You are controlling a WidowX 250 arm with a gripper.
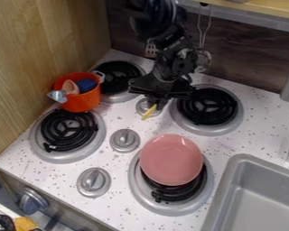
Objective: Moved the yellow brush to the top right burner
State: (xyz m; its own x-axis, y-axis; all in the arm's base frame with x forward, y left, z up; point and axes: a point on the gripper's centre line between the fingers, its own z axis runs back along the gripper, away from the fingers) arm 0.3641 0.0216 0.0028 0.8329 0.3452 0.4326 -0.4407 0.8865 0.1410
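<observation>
Hanging left of the rear right burner (214,108), the gripper (156,100) held the yellow brush (149,112) between its jaws by the rear knob (141,106); a pink plate (171,159) sat on the front right burner (170,195).

Looks like glossy orange plastic on that pot (81,102), smooth metal sink (254,193), and plain wood grain on the side panel (44,49).

No readable text, label, brand, number or sign appears on anything here.
</observation>
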